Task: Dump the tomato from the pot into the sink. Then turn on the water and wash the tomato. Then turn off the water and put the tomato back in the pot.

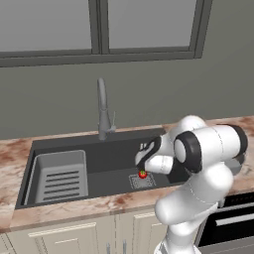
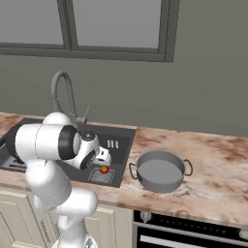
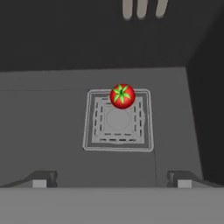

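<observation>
The tomato, a small red ball with a green stem top, lies on the far edge of the square drain grate on the floor of the sink. My gripper hangs open just above it, inside the basin, its two fingertips wide apart with nothing between them. In the base views the hand hovers over the tomato. The grey pot stands upright on the marble counter, right of the sink, with nothing visible inside. The tall faucet rises behind the basin.
A ribbed grey rack fills the sink's left part. Three slots mark the sink's back wall. An oven front sits under the counter below the pot. A window spans the wall above.
</observation>
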